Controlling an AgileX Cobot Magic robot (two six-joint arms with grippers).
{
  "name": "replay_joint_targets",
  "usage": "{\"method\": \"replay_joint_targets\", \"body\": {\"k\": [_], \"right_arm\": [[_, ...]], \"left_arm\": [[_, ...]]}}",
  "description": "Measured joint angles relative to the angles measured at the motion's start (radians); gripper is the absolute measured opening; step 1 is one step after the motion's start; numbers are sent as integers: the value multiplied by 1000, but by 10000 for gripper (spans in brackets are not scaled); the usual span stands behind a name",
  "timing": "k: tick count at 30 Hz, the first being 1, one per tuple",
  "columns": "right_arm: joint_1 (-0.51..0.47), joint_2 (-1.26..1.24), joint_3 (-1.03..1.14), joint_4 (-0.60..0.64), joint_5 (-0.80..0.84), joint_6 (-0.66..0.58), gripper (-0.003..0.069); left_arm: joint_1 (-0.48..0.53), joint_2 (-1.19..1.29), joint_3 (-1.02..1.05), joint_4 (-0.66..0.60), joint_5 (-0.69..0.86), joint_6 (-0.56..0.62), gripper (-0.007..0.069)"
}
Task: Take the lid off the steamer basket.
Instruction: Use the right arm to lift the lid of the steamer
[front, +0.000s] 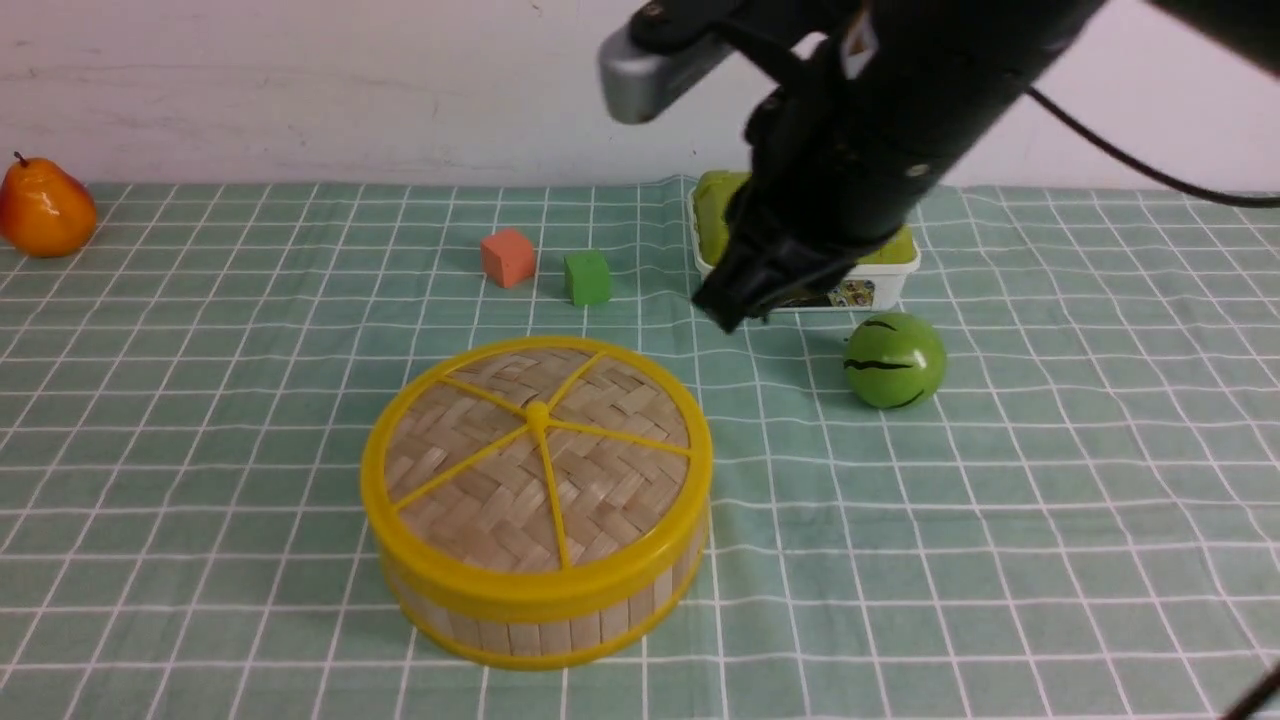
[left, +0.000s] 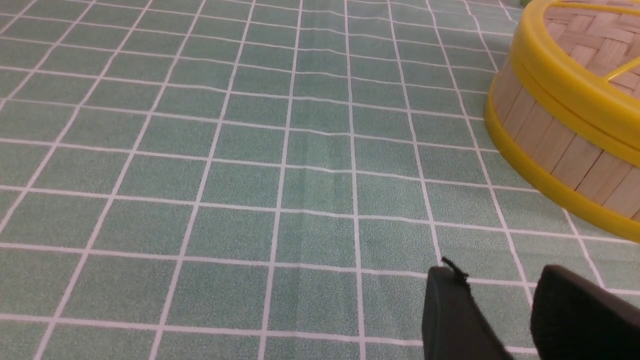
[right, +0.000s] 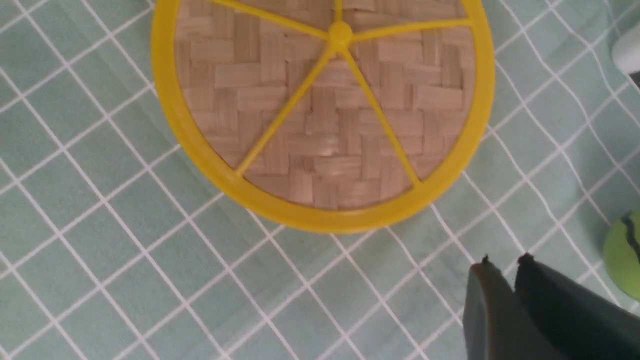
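Left hand (left: 500, 280) is being held low over the table (front: 1050, 560), near the basket (front: 540, 620) but apart from it. Its fingers are parted, with nothing between them.

Basket is sitting near-centre on the table, with the lid (front: 537, 455) being carried squarely on its top rim, not yet lifted. Lid is lying flat, its woven face and knob (front: 537, 412) pointing straight up. Being round, it is showing no long axis, only spokes running out from the knob.

Right hand (front: 728, 312) is being held in the air beyond the basket, angled down and touching nothing. Its fingers are almost together; whether they are fully closed cannot be told.

Step judged: approach, grasp not begun. Next move is judged to be calling for wider fingers, a descent onto rim or knob, then a straight upward lift.

Ball (front: 893, 360) and box (front: 890, 275) are lying farther back.
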Motion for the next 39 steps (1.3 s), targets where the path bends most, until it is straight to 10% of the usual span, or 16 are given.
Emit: {"method": "replay_joint_targets", "body": {"k": [15, 39], "right_arm": [[89, 329, -178, -53, -173, 178, 498], [79, 441, -190, -57, -244, 236, 116]], "left_arm": [[0, 0, 0, 0, 0, 0, 239], [0, 0, 0, 0, 1, 0, 239]]}}
